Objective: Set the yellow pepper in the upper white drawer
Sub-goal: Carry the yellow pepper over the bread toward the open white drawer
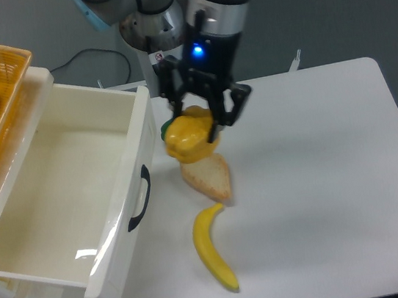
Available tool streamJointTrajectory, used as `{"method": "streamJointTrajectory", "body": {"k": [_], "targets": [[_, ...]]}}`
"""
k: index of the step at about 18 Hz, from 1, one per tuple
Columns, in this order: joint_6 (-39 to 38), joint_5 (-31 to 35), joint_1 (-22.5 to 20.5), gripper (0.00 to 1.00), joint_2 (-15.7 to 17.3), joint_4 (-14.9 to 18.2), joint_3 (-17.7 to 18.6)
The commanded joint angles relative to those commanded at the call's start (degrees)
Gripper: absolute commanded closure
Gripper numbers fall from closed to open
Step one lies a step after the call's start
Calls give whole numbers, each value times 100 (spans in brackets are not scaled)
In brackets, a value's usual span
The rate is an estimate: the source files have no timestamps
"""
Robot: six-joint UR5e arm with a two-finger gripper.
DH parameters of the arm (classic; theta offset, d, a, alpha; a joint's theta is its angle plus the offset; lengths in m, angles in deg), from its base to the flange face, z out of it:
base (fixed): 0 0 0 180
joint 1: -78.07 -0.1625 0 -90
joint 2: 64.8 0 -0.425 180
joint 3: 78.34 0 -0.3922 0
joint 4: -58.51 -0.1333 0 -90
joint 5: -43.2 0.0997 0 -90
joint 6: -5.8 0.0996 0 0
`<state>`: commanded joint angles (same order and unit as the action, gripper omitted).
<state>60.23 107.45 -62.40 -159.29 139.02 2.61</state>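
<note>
Yellow pepper [190, 137] hangs clamped between the fingers [214, 127], just beside the upper white drawer [123, 160].

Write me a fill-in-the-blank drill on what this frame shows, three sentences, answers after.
1. The gripper is shut on the yellow ____.
2. The drawer stands open and holds ____.
3. On the table, the bread slice lies between the held pepper and the ____.

Missing words: pepper; nothing; banana
</note>
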Motion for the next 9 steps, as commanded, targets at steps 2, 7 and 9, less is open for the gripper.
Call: {"method": "streamJointTrajectory", "body": {"k": [2, 7, 9], "targets": [[-668, 0, 238, 64, -26, -61, 9], [-840, 9, 748, 64, -70, -341, 70], [-541, 18, 854, 64, -105, -701, 228]]}}
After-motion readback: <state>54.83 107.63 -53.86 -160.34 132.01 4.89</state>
